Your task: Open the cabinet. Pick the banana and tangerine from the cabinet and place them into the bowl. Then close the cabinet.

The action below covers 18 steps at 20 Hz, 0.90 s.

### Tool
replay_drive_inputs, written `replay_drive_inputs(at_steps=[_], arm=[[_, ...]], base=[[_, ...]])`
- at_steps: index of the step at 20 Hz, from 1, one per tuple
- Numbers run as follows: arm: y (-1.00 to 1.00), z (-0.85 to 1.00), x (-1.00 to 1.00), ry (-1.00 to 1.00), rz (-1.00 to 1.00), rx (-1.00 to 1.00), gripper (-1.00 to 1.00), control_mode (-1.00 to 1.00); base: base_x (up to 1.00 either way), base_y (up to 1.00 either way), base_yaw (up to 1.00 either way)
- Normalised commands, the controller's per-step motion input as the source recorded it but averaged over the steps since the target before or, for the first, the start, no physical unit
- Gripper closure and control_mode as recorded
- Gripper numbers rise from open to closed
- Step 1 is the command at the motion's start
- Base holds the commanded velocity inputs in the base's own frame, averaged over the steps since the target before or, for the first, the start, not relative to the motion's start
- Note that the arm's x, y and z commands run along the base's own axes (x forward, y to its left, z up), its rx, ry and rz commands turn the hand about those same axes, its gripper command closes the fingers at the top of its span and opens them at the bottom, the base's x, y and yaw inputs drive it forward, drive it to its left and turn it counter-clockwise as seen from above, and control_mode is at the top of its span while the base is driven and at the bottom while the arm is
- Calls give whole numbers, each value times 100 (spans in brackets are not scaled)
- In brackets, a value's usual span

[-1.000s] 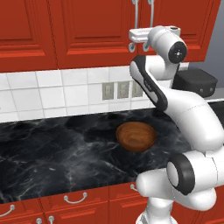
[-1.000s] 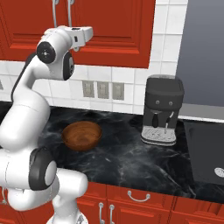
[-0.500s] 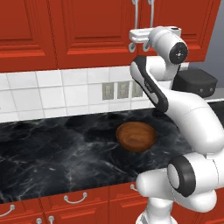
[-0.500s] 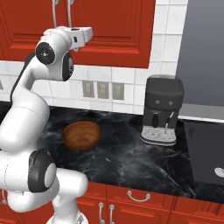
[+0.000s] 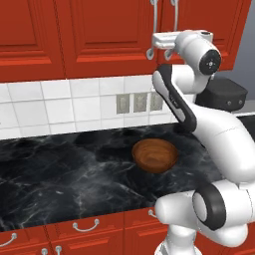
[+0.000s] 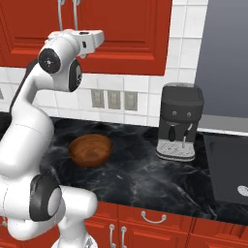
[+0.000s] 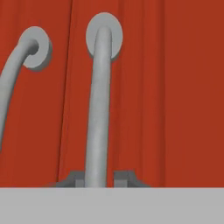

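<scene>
Since 1 second ago, jaws closed on cabinet (image 5: 124, 35) handle (image 7: 98, 113).

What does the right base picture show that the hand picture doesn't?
Right base view alone: the black coffee machine, the round brown wooden bowl on the dark marble counter, grey wall sockets and the white robot arm.

Hand view alone: a close look at the gripper shut on one long curved silver bar handle.

Both: the red wooden cabinet with its right door slightly ajar and two silver handles.
</scene>
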Motion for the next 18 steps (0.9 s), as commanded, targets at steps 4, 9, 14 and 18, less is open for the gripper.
replay_drive_inputs(at_steps=[4, 9, 14, 18], arm=[[-52, 43, -59, 0, 0, 4, 100, -100], [-64, 36, -65, 0, 2, 4, 100, -100], [-91, 15, -67, -1, 7, 6, 100, -100], [-100, 17, -57, 0, 10, 11, 100, -100]], base=[[0, 0, 0], [0, 0, 0], [0, 0, 0], [0, 0, 0]])
